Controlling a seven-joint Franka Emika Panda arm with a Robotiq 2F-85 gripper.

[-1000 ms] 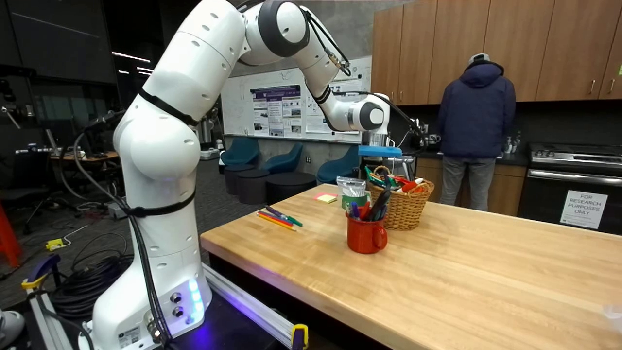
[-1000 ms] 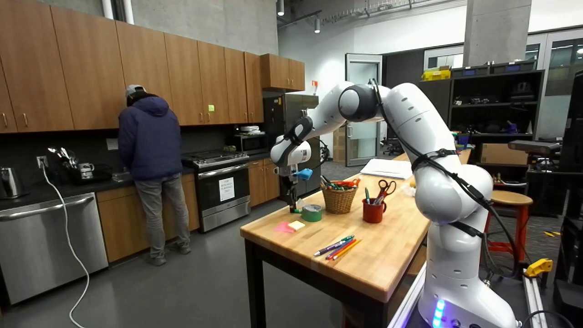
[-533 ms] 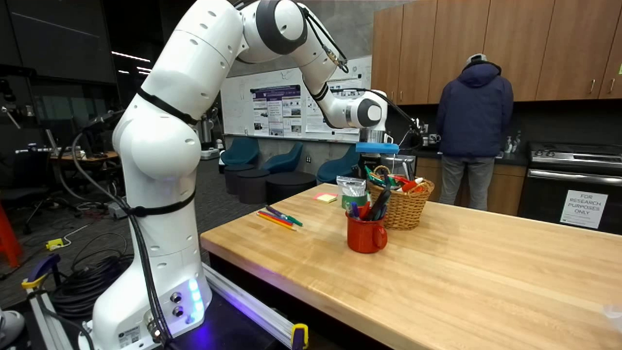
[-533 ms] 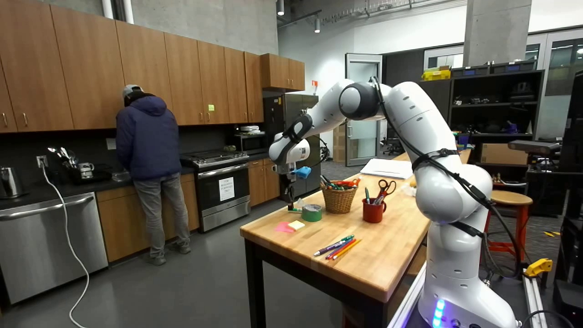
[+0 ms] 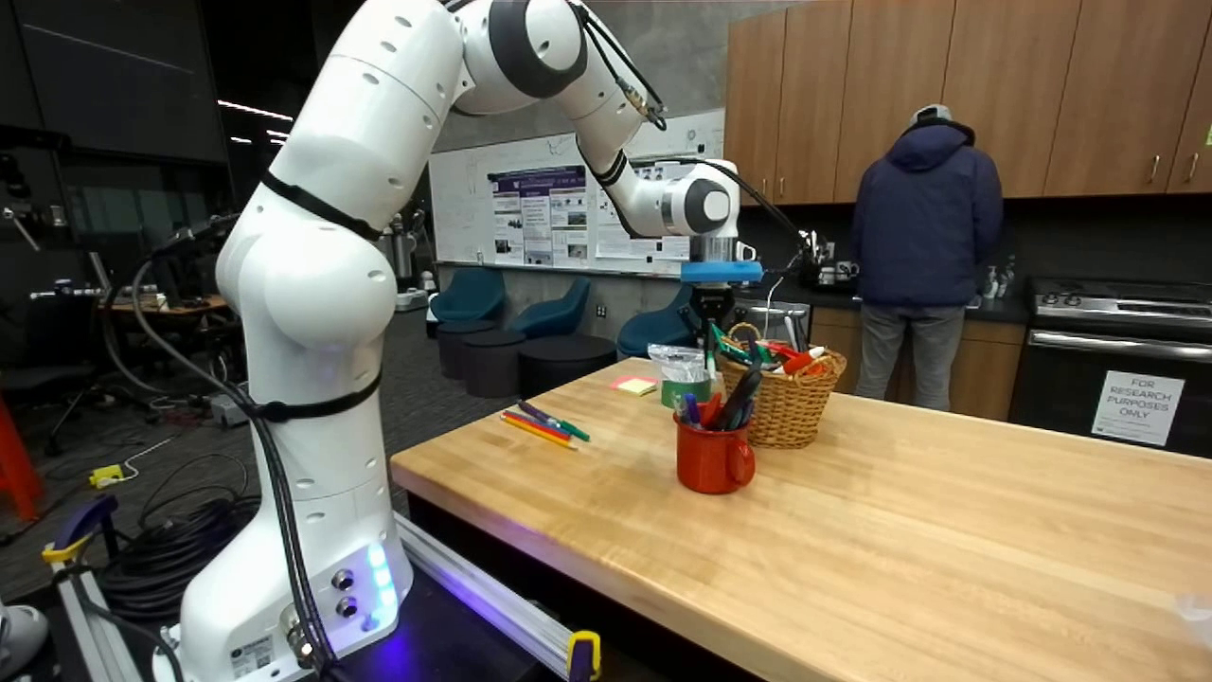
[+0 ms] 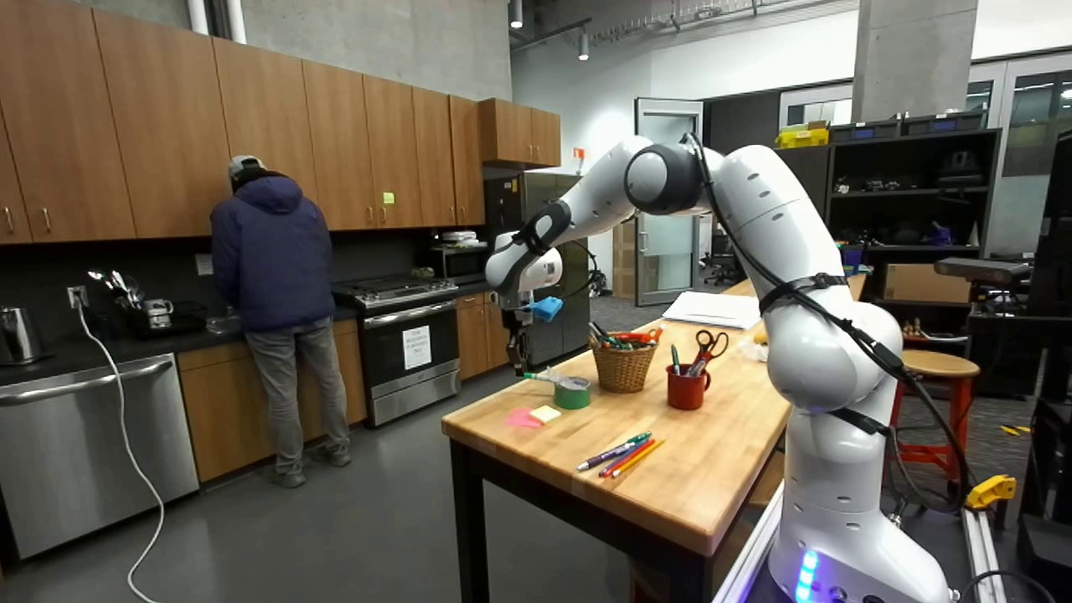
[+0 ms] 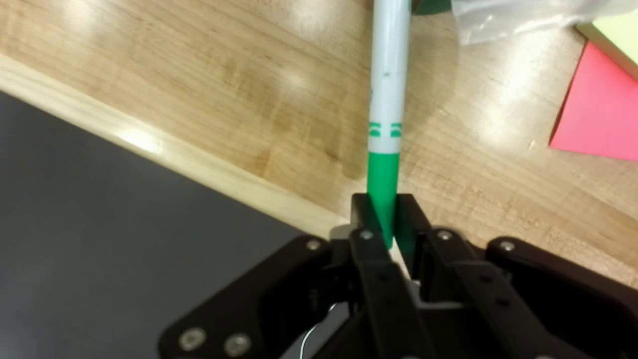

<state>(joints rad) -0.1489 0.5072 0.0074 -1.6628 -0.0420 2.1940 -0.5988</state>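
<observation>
Clamped now between the black jaws, the smooth green cap of the marker [image 7: 390, 85] is pressed from both sides. The slim white barrel, round and glossy with small green marks, is pointed away from them toward the green tape roll [image 6: 573, 397]; whether the ring is touched by it cannot be told. Right at the roll, clear crinkled plastic [image 5: 678, 358] is seen. On its right in both exterior views, a basket [image 6: 625, 373] of woven wicker is spotted, filled above its rim, and near it the rounded, shiny red mug [image 6: 686, 391], with scissors [image 6: 711, 350] stood handles-up inside. On the right in the wrist view, a flat pink note [image 7: 598, 112] is overlapped by a squared yellow pad [image 7: 618, 40].

Now the edges: a pale wooden edge [image 7: 199, 165] is crossed by the jaws, and dark floor [image 7: 124, 239] is shown beyond it on the left. Sideways, a grained strip is left between marker and pink note; ahead of the barrel, room is pinched by roll and plastic. A broad stretch of tabletop [image 5: 994, 530] is opened up on the right in an exterior view.
</observation>
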